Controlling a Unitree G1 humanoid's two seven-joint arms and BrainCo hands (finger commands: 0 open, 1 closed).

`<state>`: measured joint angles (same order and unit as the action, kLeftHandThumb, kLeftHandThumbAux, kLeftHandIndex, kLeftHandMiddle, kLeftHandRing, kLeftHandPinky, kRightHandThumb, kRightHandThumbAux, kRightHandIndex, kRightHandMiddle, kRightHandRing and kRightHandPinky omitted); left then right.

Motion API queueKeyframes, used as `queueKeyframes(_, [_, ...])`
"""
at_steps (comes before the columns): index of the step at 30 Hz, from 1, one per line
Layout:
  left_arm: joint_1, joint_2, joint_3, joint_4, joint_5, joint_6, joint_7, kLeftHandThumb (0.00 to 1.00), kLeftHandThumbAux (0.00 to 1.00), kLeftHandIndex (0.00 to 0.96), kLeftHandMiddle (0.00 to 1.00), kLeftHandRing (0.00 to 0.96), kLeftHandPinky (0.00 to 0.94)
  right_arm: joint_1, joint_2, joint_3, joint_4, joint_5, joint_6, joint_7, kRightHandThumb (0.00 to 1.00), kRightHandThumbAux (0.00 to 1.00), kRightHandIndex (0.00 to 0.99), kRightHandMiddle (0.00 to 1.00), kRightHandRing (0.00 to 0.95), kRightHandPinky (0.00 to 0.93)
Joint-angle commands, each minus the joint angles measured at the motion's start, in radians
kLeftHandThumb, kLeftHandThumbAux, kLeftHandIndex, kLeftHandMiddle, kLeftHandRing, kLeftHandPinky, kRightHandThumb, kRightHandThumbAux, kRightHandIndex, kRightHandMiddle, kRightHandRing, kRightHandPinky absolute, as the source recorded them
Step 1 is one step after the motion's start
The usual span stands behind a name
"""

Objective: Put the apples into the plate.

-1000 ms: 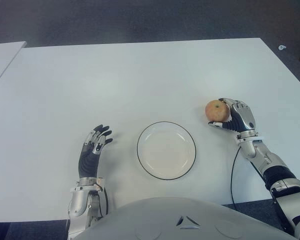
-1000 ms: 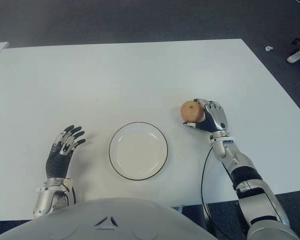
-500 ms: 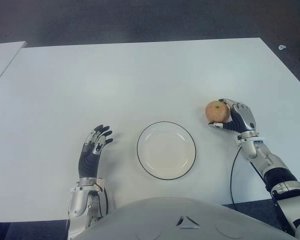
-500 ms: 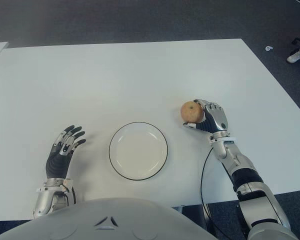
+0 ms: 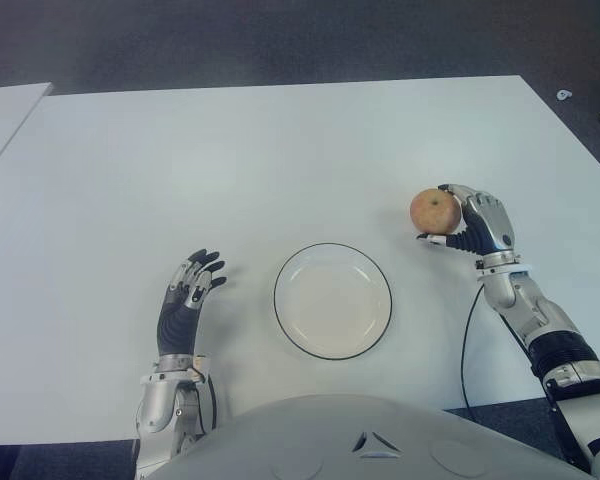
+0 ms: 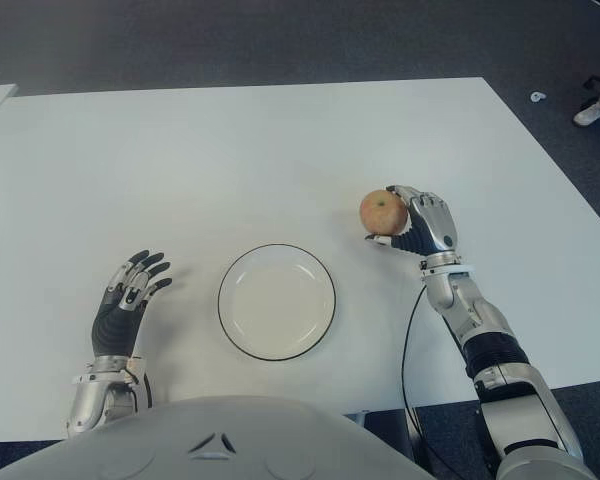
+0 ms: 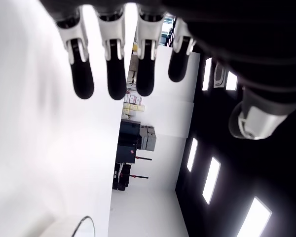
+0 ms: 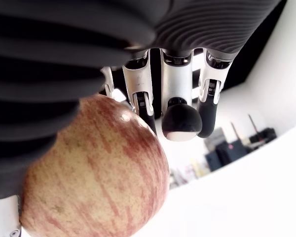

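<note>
A reddish-yellow apple (image 5: 432,212) is held by my right hand (image 5: 472,222), which is shut on it a little above the white table (image 5: 280,150), to the right of the plate. In the right wrist view the apple (image 8: 96,168) fills the palm with fingers (image 8: 176,106) curled over it. The round white plate (image 5: 332,300) with a dark rim lies near the table's front edge, nothing in it. To the plate's left my left hand (image 5: 188,292) shows with its fingers (image 7: 111,64) spread, holding nothing.
Another white table's corner (image 5: 5,115) shows at the far left. Dark carpet (image 5: 280,40) lies beyond the table's far edge. A black cable (image 5: 465,340) hangs along my right forearm.
My right hand has lifted the apple slightly off the table and farther from me. The left hand and plate have not moved.
</note>
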<state>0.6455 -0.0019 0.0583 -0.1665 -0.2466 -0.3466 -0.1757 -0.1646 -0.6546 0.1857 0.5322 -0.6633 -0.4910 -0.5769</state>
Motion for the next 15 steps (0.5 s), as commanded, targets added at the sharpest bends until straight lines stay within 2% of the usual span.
queueKeyframes(1, [0.003, -0.002, -0.001, 0.009, -0.002, -0.001, -0.01, 0.259, 0.473, 0.194, 0.235, 0.267, 0.303, 0.04, -0.017, -0.047, -0.113, 0.033, 0.004, 0.047, 0.303, 0.833, 0.808, 0.89, 0.866, 0.842])
queueKeyframes(6, [0.002, -0.005, -0.003, 0.011, 0.002, 0.0, -0.007, 0.264, 0.478, 0.192, 0.234, 0.269, 0.311, 0.075, 0.0, -0.086, -0.25, 0.056, 0.003, 0.098, 0.315, 0.825, 0.802, 0.889, 0.865, 0.844])
queueKeyframes(15, [0.002, -0.007, -0.006, 0.012, 0.015, 0.0, -0.003, 0.266, 0.478, 0.194, 0.235, 0.269, 0.304, 0.091, 0.02, -0.114, -0.317, 0.054, -0.01, 0.13, 0.325, 0.823, 0.806, 0.889, 0.863, 0.847])
